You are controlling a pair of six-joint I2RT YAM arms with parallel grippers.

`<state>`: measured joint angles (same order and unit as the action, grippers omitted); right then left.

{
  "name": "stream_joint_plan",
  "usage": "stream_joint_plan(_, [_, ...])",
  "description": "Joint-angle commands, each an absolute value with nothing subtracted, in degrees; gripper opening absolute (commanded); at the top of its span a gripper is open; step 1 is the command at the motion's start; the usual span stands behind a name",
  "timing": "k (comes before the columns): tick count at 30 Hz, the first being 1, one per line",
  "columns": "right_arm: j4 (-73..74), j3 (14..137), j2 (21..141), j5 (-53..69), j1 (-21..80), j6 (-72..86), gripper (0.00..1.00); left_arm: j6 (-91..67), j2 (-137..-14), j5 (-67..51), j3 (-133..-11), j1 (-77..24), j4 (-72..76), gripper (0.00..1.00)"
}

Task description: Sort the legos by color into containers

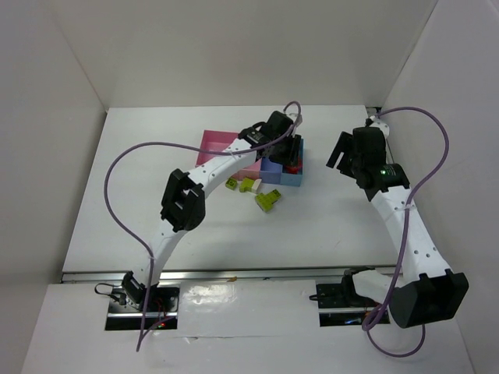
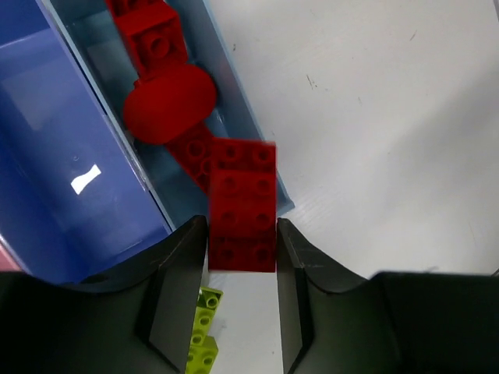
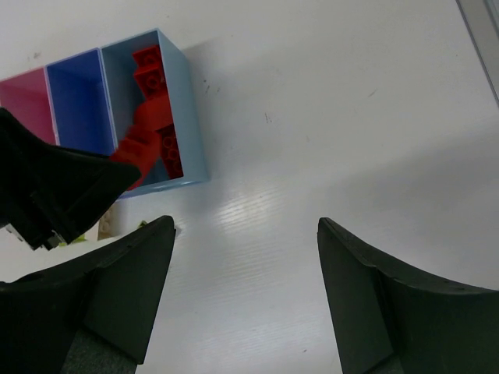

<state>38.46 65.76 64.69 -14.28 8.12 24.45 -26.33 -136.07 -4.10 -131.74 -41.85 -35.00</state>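
Note:
My left gripper (image 2: pixel 242 227) is opening to let go of a red lego (image 2: pixel 242 210) over the near end of the light blue bin (image 2: pixel 160 175). Other red legos (image 2: pixel 156 43) and a round red piece (image 2: pixel 170 101) lie in that bin. The containers (image 1: pixel 214 144) stand in a row at mid-table, from pink on the left to light blue (image 1: pixel 290 179) on the right. A few yellow-green legos (image 1: pixel 267 200) (image 1: pixel 231 184) and a whitish one (image 1: pixel 248 184) lie on the table in front of them. My right gripper (image 3: pixel 245 234) hangs open over bare table, right of the bins.
A darker blue bin (image 3: pixel 74 101) and a pink one (image 3: pixel 23 101) adjoin the light blue bin (image 3: pixel 191 109). A yellow-green lego (image 2: pixel 201 335) lies just below my left fingers. White walls enclose the table on three sides.

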Motion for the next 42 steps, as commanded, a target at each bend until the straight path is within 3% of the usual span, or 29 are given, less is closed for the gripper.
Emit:
stream_joint_plan(1, [38.23,66.18,63.9,-15.82,8.61,24.53,0.81,-28.3,-136.75,-7.73,-133.68,-40.61,-29.89,0.53])
stream_joint_plan(4, [38.23,66.18,63.9,-16.52,8.61,24.52,0.81,-28.22,-139.21,-7.73,-134.91,-39.9,-29.36,0.56])
stream_joint_plan(9, [38.23,66.18,64.95,-16.52,8.61,24.52,0.81,-28.92,-139.83,-7.81,-135.97,-38.68,-29.36,0.78])
stream_joint_plan(13, [36.92,66.18,65.48,-13.63,8.61,23.3,0.81,-28.92,-135.54,-10.19,-132.21,-38.06,-29.36,0.78])
stream_joint_plan(18, [35.34,65.04,69.16,-4.43,8.61,21.1,0.81,-26.46,-120.63,-7.32,-121.4,-38.06,-28.04,0.77])
stream_joint_plan(26, [31.29,62.49,76.28,-6.85,29.16,23.11,0.82,-29.35,-101.09,0.08,-95.14,-28.66,-31.03,0.79])
stream_joint_plan(35, [26.19,67.76,87.61,-7.39,38.05,21.02,0.82,-36.82,-98.17,1.93,-79.2,-26.46,-34.63,0.72])
stream_joint_plan(38, [31.35,74.07,94.82,-9.38,38.58,21.7,0.82,-38.49,-99.49,1.93,-77.88,-27.07,-34.63,0.72])
stream_joint_plan(42, [32.09,72.79,96.5,-9.15,39.11,22.59,0.82,-38.5,-98.44,1.32,-77.34,-27.07,-34.63,0.72])
